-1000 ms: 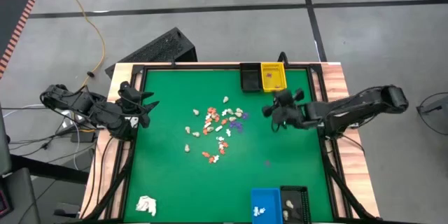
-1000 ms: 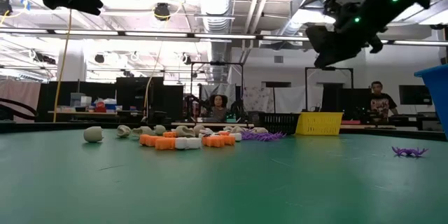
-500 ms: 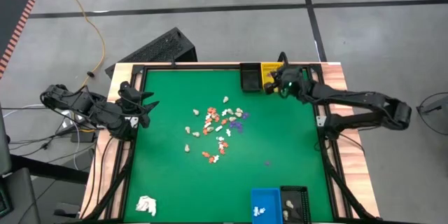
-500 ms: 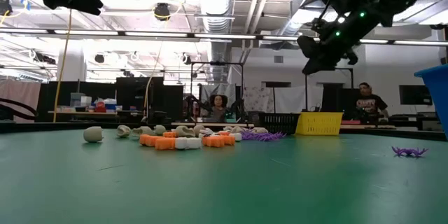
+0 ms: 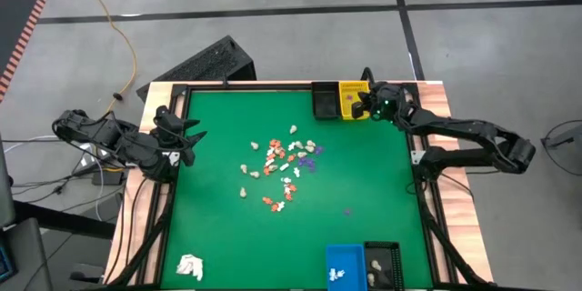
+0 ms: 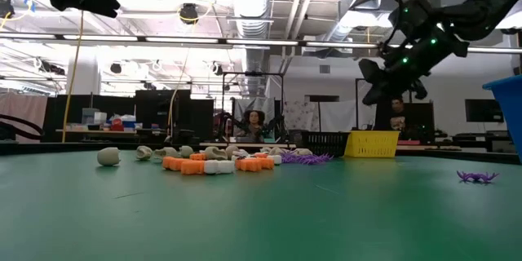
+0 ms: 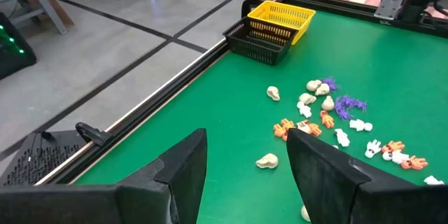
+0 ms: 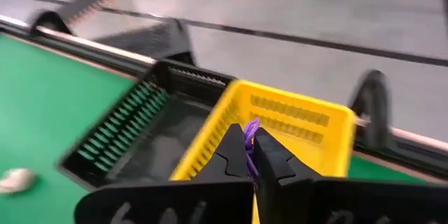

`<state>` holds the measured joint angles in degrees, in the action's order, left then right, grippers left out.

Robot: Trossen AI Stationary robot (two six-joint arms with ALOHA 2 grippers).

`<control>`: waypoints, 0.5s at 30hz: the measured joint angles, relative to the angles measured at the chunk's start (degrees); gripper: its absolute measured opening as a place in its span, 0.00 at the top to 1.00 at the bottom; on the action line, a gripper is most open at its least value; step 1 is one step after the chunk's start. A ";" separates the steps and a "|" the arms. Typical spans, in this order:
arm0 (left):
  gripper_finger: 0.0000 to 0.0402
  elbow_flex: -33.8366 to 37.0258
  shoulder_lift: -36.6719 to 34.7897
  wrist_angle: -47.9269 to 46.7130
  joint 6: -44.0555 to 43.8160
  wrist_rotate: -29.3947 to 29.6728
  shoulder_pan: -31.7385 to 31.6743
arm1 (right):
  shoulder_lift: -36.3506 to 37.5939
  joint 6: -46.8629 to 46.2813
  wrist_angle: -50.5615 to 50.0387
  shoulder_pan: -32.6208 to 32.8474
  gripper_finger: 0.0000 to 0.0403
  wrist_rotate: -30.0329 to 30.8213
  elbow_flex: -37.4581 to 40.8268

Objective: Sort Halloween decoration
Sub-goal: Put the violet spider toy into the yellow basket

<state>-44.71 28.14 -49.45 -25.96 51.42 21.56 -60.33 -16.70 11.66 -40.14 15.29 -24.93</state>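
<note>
— The right end effector (image 8: 249,155) is up at the far edge of the worktop (image 5: 364,182), fingers pinched on a purple piece (image 8: 250,135), hanging over the yellow basket (image 8: 294,129).

— And the rest of the Halloween decoration (image 5: 284,165)?

— Scattered mid-worktop: orange, cream, white and purple pieces in a loose cluster, well apart from the baskets. One lone purple piece (image 5: 346,210) lies off toward the right side, away from the cluster.

— What's beside the yellow basket?

— A black basket (image 8: 133,143), touching it. At the near edge stand a blue bin (image 5: 345,265) and another black bin (image 5: 383,264), with a few pale pieces inside, though they're too small to identify.

— The other arm?

— The left end effector (image 7: 245,161) hovers at the left edge of the worktop, fingers spread, holding nothing. A white wadded lump (image 5: 190,266) sits in the near-left corner.
</note>
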 joint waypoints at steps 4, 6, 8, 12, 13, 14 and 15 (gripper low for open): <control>0.53 0.00 -0.01 0.00 0.00 0.00 0.00 | 0.03 0.03 4.02 -1.85 0.97 -4.74 1.00; 0.53 0.00 0.00 0.00 0.00 0.00 -0.01 | 0.01 -0.21 3.99 -2.51 0.95 -5.23 1.10; 0.53 0.00 0.00 0.00 0.00 0.00 0.00 | 0.01 -0.25 3.75 -2.83 0.92 -5.78 1.11; 0.53 0.00 -0.01 0.00 0.16 0.01 -0.02 | 0.01 -0.36 3.87 -3.18 0.81 -6.27 1.11; 0.53 0.00 -0.02 0.00 0.17 0.03 0.00 | 0.01 -0.36 3.87 -3.13 0.79 -6.29 1.11; 0.53 0.00 0.00 0.00 0.15 0.07 -0.02 | 0.01 -0.36 3.87 -3.14 0.76 -6.31 1.11; 0.53 0.00 0.00 0.00 0.15 0.07 -0.02 | 0.01 -0.36 3.88 -3.15 0.74 -6.32 1.11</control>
<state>-44.71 28.14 -49.45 -25.80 51.48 21.54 -60.31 -17.06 15.54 -43.29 8.97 -23.81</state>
